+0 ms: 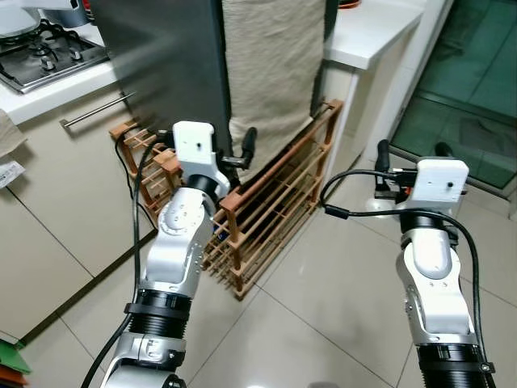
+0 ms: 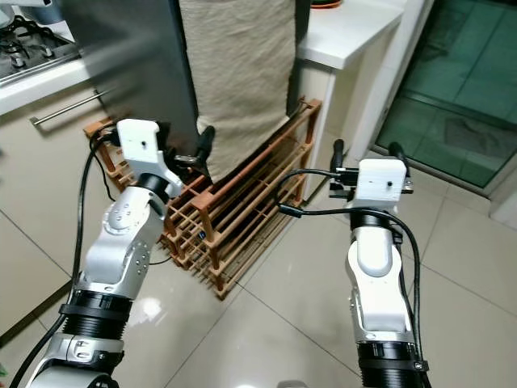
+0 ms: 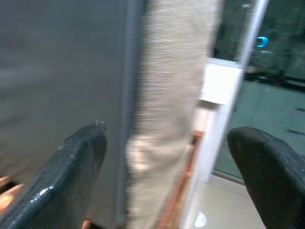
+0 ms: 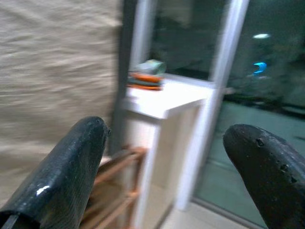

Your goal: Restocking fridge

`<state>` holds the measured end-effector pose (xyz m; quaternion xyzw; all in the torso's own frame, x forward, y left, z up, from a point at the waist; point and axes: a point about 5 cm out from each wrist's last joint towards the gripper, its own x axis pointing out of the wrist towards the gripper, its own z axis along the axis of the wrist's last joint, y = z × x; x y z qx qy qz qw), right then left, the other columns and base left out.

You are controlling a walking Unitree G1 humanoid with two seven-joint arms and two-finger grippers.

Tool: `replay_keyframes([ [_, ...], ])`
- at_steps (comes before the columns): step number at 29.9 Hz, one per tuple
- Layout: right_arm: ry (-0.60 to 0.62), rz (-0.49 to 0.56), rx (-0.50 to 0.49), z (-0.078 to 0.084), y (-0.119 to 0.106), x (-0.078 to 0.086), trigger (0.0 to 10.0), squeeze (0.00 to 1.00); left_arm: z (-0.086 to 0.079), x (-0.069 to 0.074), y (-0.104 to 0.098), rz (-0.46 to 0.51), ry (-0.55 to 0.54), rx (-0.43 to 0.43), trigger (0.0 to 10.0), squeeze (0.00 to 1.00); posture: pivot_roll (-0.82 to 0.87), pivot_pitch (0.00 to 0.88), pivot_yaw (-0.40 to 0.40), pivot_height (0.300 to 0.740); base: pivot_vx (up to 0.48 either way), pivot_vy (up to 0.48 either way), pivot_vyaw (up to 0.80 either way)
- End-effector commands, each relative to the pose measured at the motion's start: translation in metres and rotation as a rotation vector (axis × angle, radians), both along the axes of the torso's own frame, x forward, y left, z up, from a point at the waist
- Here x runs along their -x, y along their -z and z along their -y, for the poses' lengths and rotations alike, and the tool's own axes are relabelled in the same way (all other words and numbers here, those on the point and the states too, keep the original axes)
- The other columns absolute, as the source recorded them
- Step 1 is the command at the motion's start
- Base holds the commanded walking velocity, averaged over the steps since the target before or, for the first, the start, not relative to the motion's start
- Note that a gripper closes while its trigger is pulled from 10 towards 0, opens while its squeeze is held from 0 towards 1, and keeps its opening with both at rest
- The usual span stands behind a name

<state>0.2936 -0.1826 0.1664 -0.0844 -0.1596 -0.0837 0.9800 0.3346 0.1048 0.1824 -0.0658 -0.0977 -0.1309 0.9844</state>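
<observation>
At your far left sits the hob on the counter, with a drawer handle below it. Next comes the fridge — a dark, tall slab whose near vertical edge runs straight up ahead of the left arm, with a beige cloth hanging down its face. The left gripper is raised right at that edge, fingers spread wide; in its wrist view the dark panel lies beyond one finger and the cloth falls between the two. A wooden rack stands under the fridge, just below and beside this gripper. Farther right, the right gripper hovers over bare floor, also spread and holding nothing, pointing toward the white counter end and the glass door. No stock to load can be made out in either hand. Judging from this, opening the fridge is the step in hand, and the left arm is much the nearer: the edge lies just ahead of it, its long axis vertical, so you'd want the fingers to straddle that edge — and the cloth could well get caught in the grip.
</observation>
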Motion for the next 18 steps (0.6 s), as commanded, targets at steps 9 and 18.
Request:
replay_keyframes([
  [9,-0.031,-0.003,0.013,-0.003,0.0,0.0,10.0,0.49,-0.017,0.001,-0.013,0.051,-0.114,0.071,10.0,0.0,-0.15,0.054,0.018,0.732,0.267,0.0,0.0],
  [18,-0.019,-0.008,-0.018,0.002,0.001,0.001,10.0,0.49,0.0,-0.001,-0.023,0.018,0.052,-0.012,10.0,0.0,-0.14,0.064,0.013,0.732,0.0,0.0,0.0],
])
